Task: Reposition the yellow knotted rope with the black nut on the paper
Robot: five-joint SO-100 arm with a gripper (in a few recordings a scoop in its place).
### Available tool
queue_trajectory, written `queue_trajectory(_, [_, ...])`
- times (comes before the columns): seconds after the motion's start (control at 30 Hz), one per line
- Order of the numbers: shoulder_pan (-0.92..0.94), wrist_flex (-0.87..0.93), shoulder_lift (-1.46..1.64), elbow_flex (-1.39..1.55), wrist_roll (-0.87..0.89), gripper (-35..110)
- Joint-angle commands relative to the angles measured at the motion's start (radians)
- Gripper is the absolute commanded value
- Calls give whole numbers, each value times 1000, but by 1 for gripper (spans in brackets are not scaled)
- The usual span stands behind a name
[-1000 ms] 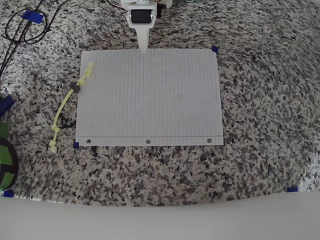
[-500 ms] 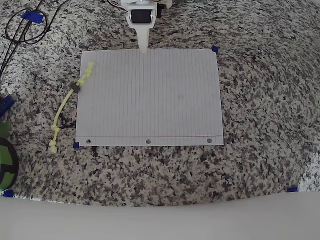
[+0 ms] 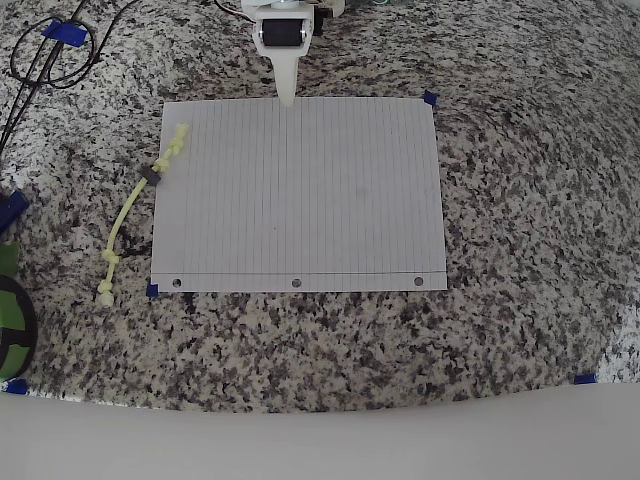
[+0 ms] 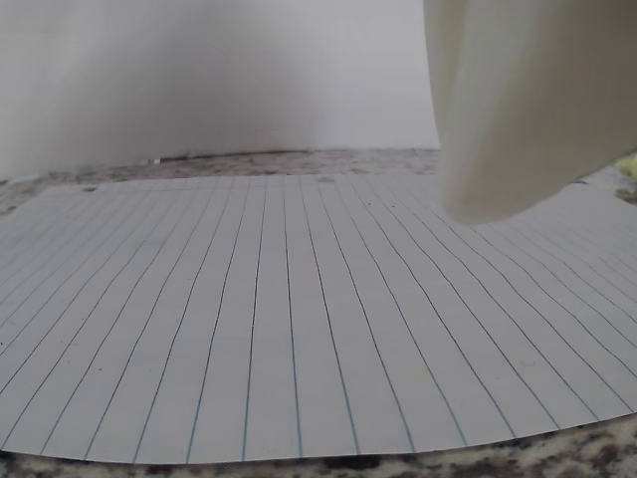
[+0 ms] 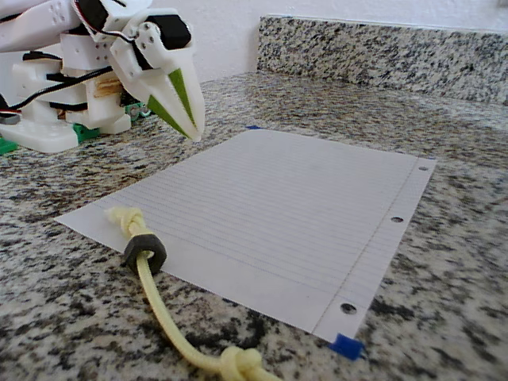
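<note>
Gripper (image 3: 286, 95) hovering at paper's (image 3: 300, 200) far edge, jaws pressed together, holding nothing.
Yellow knotted rope (image 3: 132, 205) lying along paper's left edge w/ black nut (image 3: 151, 177) at the edge, lower end trailing onto granite desk (image 3: 520, 200).

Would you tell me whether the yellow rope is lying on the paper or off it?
Mostly off: the yellow rope trails onto granite; one knotted end overlaps the paper.

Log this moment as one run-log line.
hand: shut, above paper's far edge | rope: mostly off paper, left side | nut: at paper edge | grasp: none
</note>
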Motion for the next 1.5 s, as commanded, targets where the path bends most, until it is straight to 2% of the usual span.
queue_trajectory(0.0, [5,-8,3,25,-5,0])
queue_trajectory(0.43, [17,-21,-41,-60,2,0])
queue_trajectory(0.97, [118,-32,-511,-416,12,0])
queue_trajectory(1.13, [146,-28,-706,-568,319,0])
queue_trajectory(1.33, [222,-21,-894,-663,802,0])
queue_trajectory(1.4, [262,-37,-940,-672,874,1])
queue_trajectory(1.47, [296,-40,-986,-680,1078,1])
